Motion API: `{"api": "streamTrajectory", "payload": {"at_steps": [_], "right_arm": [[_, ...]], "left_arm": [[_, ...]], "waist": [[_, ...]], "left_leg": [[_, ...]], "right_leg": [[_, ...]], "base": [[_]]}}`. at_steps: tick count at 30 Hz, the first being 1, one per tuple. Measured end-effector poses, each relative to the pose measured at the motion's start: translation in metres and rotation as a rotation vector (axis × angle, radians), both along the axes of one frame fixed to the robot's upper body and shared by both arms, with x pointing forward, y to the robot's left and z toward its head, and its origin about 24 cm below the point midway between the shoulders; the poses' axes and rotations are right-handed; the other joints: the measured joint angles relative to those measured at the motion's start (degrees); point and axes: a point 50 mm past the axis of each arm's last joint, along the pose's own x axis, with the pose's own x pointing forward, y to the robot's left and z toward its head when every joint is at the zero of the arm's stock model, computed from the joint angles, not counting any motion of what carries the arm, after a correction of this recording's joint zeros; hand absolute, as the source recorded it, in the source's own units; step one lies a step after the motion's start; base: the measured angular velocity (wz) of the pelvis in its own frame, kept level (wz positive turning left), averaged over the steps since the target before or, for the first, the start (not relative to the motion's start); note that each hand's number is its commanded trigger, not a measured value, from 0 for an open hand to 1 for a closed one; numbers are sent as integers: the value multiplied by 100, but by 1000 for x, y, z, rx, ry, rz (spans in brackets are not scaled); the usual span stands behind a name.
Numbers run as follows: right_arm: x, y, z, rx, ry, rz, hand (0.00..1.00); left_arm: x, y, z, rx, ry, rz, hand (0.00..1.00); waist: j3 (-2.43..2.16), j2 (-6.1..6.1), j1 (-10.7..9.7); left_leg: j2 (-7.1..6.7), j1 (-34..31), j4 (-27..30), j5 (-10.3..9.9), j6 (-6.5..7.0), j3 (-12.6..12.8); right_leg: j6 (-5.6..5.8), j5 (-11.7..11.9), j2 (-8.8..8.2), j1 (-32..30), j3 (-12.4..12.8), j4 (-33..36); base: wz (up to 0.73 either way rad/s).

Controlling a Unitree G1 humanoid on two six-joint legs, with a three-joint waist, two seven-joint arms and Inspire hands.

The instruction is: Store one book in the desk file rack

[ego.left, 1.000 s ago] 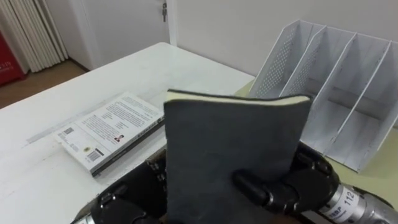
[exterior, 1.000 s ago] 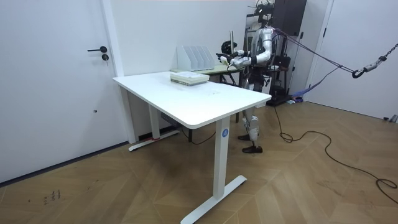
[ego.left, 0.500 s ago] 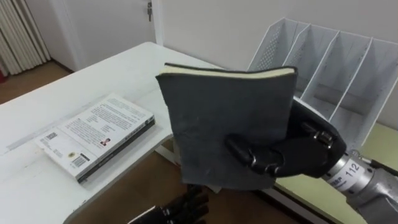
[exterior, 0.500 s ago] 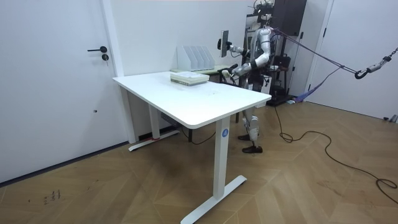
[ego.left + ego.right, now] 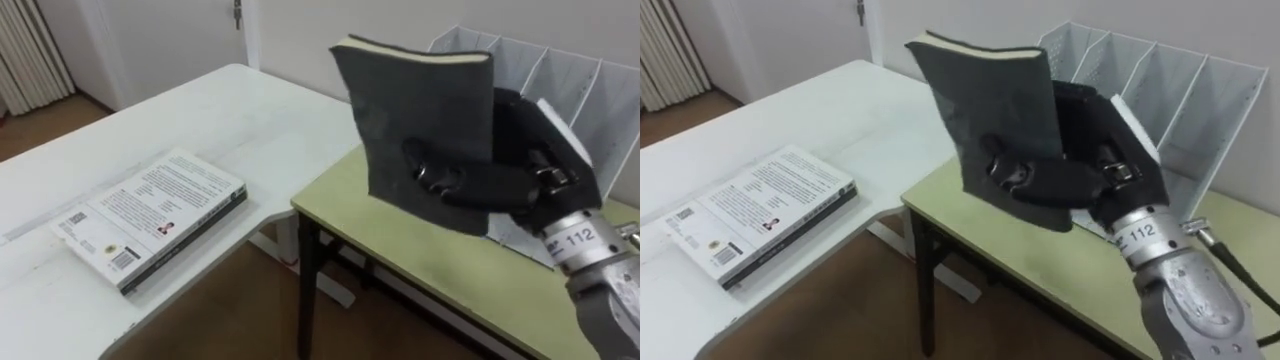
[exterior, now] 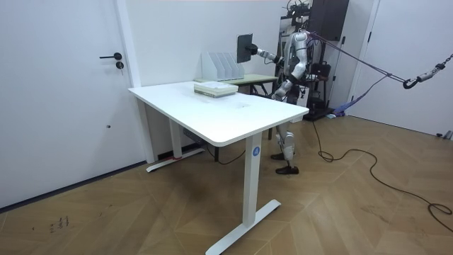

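Observation:
A dark grey book (image 5: pixel 420 110) stands upright in the air, held by my right hand (image 5: pixel 525 165) with thumb on the front cover and fingers behind it. It hangs over the green desk (image 5: pixel 420 250), just in front of the white mesh file rack (image 5: pixel 600 90), whose slots stand open behind it. In the room view the book (image 6: pixel 245 48) is held out at arm's length beside the rack (image 6: pixel 221 66). My left hand (image 6: pixel 278 91) hangs low by my body, too small to read.
A second book with a white printed cover (image 5: pixel 155 215) lies flat on the white table (image 5: pixel 200 110) to the left. That table meets the green desk. A wall and a door stand behind.
My right hand has carried the grey book right, toward the rack. My left hand dropped out of the eye view.

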Motion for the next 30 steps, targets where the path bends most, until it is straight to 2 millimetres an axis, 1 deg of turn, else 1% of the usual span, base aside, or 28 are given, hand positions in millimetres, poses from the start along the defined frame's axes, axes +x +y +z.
{"api": "streamTrajectory", "payload": {"at_steps": [4,5,7,8,9,11,14,16,17,21,24,30], "right_arm": [[2,-7,14,41,-82,-135,100],[3,-9,18,60,-98,-170,100],[5,-11,22,85,-116,-214,100],[8,-12,24,95,-122,-246,100],[9,-14,25,101,-128,-283,100],[9,-18,28,103,-150,-341,100],[10,-22,36,147,-185,-414,100],[10,-25,40,171,-203,-454,100],[13,-28,41,180,-205,-486,100],[26,-43,36,210,-164,-609,100],[28,-51,33,210,-147,-678,100],[37,-57,33,234,-115,-750,100]], "left_arm": [[-20,11,-12,83,96,66,0],[-27,14,-14,109,121,84,0],[-36,18,-18,142,160,109,0],[-42,19,-20,158,188,121,0],[-47,21,-22,173,214,134,0],[-53,22,-23,183,233,166,0],[-57,23,-25,194,252,188,0],[-57,24,-25,208,255,186,0],[-57,24,-26,215,259,188,0],[-60,25,-27,226,274,204,0],[-61,26,-27,222,280,229,0],[-63,27,-28,217,302,267,0]], "waist": [[-18,-28,71],[-32,-55,71],[-38,-96,90],[-49,-130,78],[-71,-167,89],[-94,-208,104],[-91,-203,187],[-85,-190,195],[-70,-189,195],[-69,-202,217],[-75,-213,239],[-86,-225,241]], "left_leg": [[-2,-4,0,0,0,-6],[-4,1,0,1,0,-7],[-4,6,4,1,0,-15],[-7,-2,8,1,0,-33],[-8,-18,10,1,1,-47],[-9,-42,14,1,1,-57],[-9,-45,4,1,1,-71],[-10,-43,1,1,1,-130],[-10,-39,-3,1,0,-154],[-12,-62,-22,5,-7,-199],[-12,-100,-38,10,-13,-246],[-18,-136,-44,13,-17,-280]], "right_leg": [[0,0,-5,11,-28,-7],[0,0,-6,9,-27,-8],[0,0,-7,6,-31,-10],[0,0,-11,8,-43,-11],[0,0,-15,9,-60,-14],[0,0,-16,11,-79,-18],[1,0,-14,16,-90,-21],[1,0,-14,40,-136,-29],[0,0,-14,79,-178,-35],[-2,2,-16,99,-244,-85],[-2,1,-14,76,-298,-99],[-2,0,-12,-9,-340,-106]], "base": [[1],[0],[2],[6],[7],[6],[3],[8],[10],[8],[7],[-2]]}}
